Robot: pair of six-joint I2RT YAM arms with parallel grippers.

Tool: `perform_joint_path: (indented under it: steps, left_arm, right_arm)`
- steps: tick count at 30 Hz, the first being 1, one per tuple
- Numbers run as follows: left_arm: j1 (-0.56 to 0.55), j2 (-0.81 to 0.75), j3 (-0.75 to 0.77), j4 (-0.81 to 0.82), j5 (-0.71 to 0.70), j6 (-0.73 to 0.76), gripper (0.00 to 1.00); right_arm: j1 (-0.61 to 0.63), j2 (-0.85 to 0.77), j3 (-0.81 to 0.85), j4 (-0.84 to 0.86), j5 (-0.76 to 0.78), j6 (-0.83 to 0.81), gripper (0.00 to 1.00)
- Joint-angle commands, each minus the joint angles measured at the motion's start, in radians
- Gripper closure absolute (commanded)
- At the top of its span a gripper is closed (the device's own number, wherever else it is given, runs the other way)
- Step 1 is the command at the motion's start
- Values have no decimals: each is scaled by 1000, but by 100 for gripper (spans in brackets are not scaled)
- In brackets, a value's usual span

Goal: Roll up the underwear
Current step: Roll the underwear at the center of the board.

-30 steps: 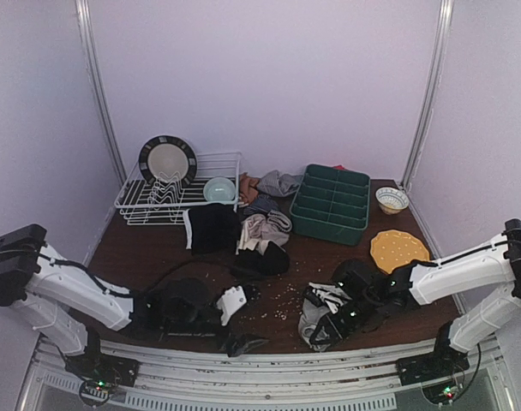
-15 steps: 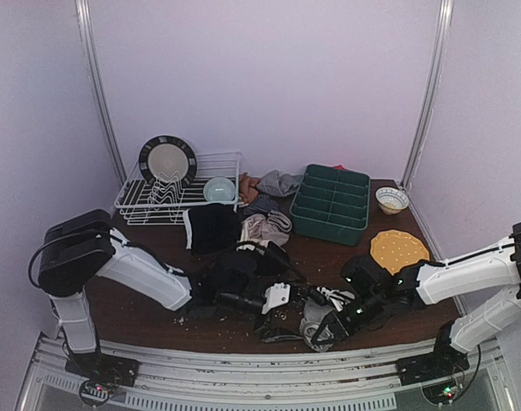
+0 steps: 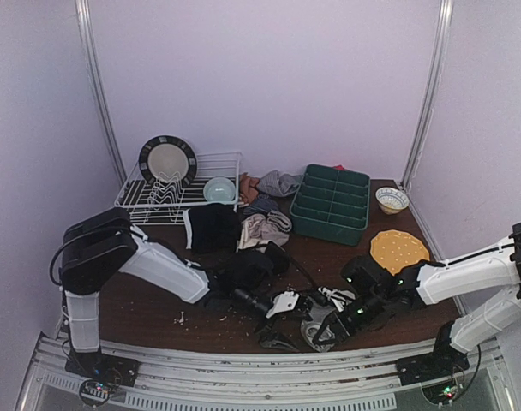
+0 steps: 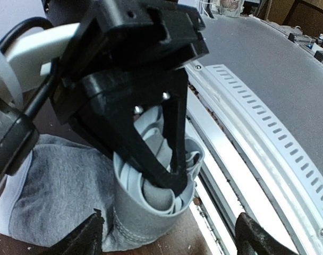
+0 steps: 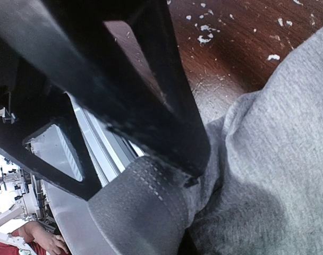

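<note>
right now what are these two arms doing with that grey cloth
They are rolling underwear. The right gripper is shut on the end of the light grey underwear, which is coiled into a roll at the near edge of the table. The left gripper is open and holds nothing; it faces the roll from close by. More underwear lies in a crumpled heap farther back, not yet rolled.

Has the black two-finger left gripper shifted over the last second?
Yes. The left gripper swung right, from below the white wire dish rack to below the left edge of the green divided tray.
</note>
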Motion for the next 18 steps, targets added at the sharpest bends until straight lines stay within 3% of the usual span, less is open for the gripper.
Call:
perform_joint_path:
  steps: [1, 13, 18]
  left_arm:
    - [5, 29, 44, -3, 41, 10, 21]
    - [-12, 95, 107, -2, 22, 8, 40]
    - [-13, 114, 126, -6, 27, 6, 54]
  right_arm:
    - [-6, -15, -20, -20, 24, -3, 100]
    - [-6, -19, -32, 5, 20, 10, 100]
    - [-5, -21, -32, 5, 18, 12, 100]
